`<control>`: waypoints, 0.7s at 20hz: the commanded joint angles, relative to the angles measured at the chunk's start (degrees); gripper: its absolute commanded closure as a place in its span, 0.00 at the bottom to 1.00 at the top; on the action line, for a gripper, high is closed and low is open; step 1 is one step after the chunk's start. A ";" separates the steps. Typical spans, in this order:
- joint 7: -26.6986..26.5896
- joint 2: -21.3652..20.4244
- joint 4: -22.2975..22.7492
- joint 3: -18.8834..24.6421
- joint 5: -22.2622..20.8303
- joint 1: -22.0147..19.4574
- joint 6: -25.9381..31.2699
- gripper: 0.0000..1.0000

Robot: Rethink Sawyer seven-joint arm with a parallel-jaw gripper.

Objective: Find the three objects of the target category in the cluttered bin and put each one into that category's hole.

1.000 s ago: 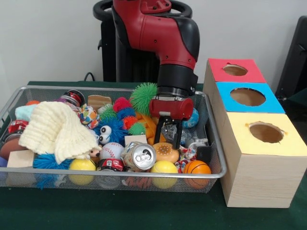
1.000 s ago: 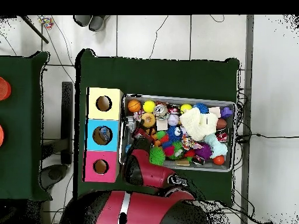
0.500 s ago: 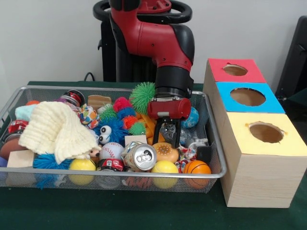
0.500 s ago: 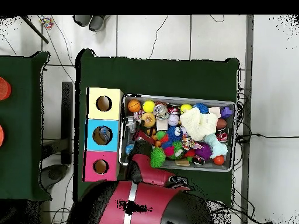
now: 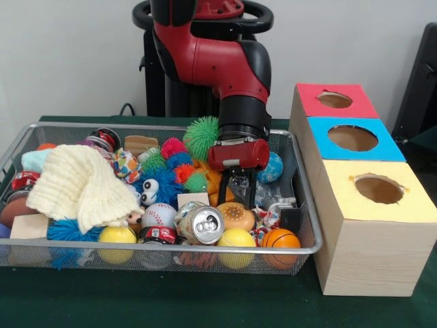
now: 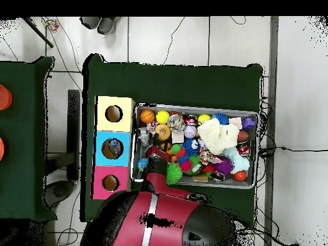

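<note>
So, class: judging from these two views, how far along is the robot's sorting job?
Done: nothing sure; the blue-topped hole shows something inside from overhead, but what it is cannot be told. In hand: the black gripper hangs low among the clutter in the wire mesh bin, and whether it holds anything cannot be told. Left: the bin is crowded, so searching and dropping remain.

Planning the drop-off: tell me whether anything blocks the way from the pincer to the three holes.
Only the wire bin's end wall stands between the pincer, low among the toys, and the box. The red, blue and yellow holes look uncovered.
</note>
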 commanded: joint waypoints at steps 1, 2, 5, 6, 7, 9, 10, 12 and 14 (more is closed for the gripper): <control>3.88 18.10 -3.89 4.01 0.16 -0.19 23.05 1.00; 2.72 18.11 -4.08 3.28 0.04 0.87 22.68 1.00; 1.97 18.14 -4.62 3.22 -2.93 0.68 23.64 1.00; 3.17 18.26 -4.56 3.66 -3.80 -0.18 23.11 1.00; 4.88 18.48 -4.26 4.19 -4.09 -1.10 21.99 1.00; 5.57 18.28 -4.58 5.24 -7.60 -3.33 24.09 1.00; 5.60 18.11 -4.63 5.45 -8.72 -3.97 24.84 1.00; 5.47 17.88 -4.86 5.49 -10.42 -4.64 25.84 1.00; 5.25 17.54 -5.13 5.56 -11.80 -5.28 26.97 1.00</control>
